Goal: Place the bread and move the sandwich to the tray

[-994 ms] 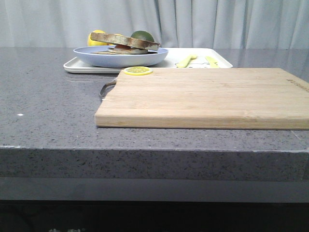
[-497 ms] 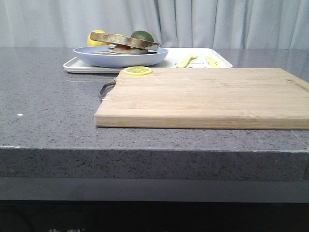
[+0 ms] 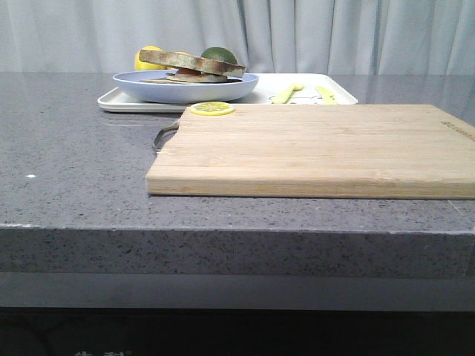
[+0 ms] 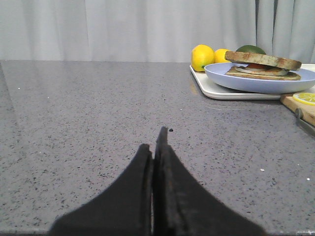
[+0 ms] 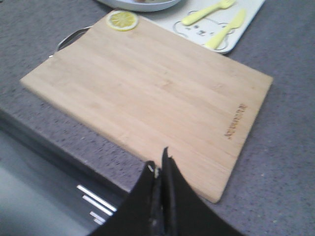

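- Right, status: sandwich (image 3: 191,65) sits on the blue plate (image 3: 185,87), and the plate rests on the near-left part of the white tray (image 3: 338,98). Judging by that, both task steps look done.
- Top bread (image 4: 262,59) lies tilted on the tomato filling, not flat. One end is propped up, so I'd expect it to slide if the plate gets bumped.
- Left pincer (image 4: 156,147): fingers pressed together, holding nothing, low over bare bench (image 4: 88,113), well apart from the tray.
- Right pincer (image 5: 161,169): also closed and empty, above the near edge of the cutting board (image 5: 147,93), well away from the tray.
- Handling, my guess: bread is light, soft and crushable; stack is loose, nothing ties the layers together. Plate is stiff, smooth and probably slippery.
- If I have to re-seat anything, I'd take the plate by its rim on the side nearest the board, not the bread. For the top slice alone, pinch across the crust edges, gently.
- Other stuff relative to the tray: yellow fork (image 5: 209,11) and knife (image 5: 225,28) on its right half, lemons (image 4: 203,57) and a green fruit (image 3: 219,55) behind the plate, lemon slice (image 3: 211,108) on the board corner just in front.
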You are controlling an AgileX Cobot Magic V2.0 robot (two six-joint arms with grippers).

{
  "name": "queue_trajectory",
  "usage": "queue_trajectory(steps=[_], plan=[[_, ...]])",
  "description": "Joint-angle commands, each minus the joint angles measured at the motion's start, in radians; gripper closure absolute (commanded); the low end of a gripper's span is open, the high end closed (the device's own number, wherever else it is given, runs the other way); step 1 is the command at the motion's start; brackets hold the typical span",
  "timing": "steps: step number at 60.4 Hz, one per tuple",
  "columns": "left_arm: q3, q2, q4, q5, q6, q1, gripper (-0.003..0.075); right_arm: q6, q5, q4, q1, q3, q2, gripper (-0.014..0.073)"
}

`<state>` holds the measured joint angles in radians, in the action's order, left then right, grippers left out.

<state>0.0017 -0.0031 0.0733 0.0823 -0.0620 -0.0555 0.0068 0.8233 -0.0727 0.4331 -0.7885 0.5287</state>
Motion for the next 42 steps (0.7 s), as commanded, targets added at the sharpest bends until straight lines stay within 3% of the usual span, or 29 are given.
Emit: queue_trajectory(steps=[1, 20, 42], plan=[[0.005, -0.021, 0.009, -0.082, 0.007, 0.003, 0.0738, 0.002, -0.201, -0.020, -0.087, 0.082, -0.074, 0.0662], [0.005, -0.021, 0.009, -0.082, 0.007, 0.003, 0.0738, 0.002, -0.712, 0.035, -0.347, 0.560, -0.436, 0.0662], [0.005, -0.021, 0.009, -0.082, 0.007, 0.003, 0.0738, 0.002, -0.852, 0.088, -0.442, 0.805, -0.560, 0.0662]])
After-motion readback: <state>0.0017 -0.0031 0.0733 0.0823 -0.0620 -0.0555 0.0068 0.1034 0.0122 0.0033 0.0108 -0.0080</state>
